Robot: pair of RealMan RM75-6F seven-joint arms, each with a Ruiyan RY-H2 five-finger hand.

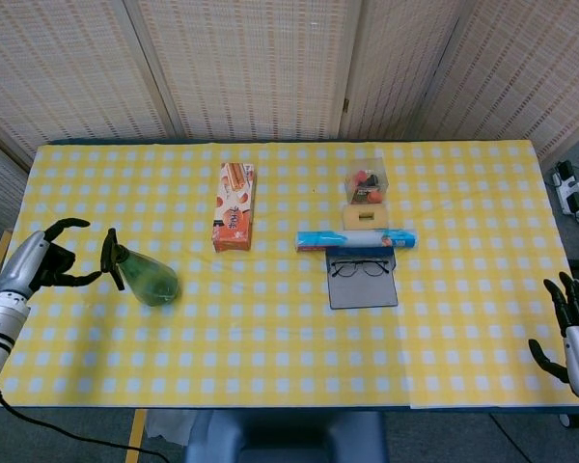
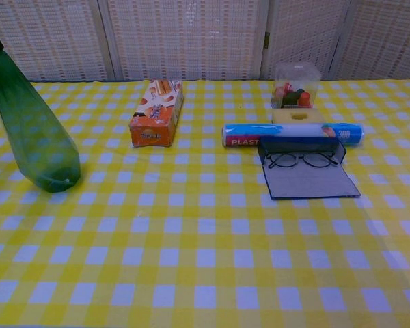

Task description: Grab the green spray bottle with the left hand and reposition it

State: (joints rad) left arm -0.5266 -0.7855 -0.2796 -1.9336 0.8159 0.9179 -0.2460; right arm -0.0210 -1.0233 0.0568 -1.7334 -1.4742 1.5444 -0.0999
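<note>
The green spray bottle stands upright on the yellow checked table near the left side, its black trigger head at the top; the chest view shows the bottle at the far left. My left hand is to the left of the bottle with fingers spread, clear of it by a small gap and holding nothing. At the bottom right corner of the head view, my right hand hangs off the table's edge, fingers apart and empty. Neither hand shows in the chest view.
An orange snack box lies at centre left. A blue plastic-wrap roll, glasses on a dark case and a clear box of small items on a yellow block sit right of centre. A power strip lies off the right edge.
</note>
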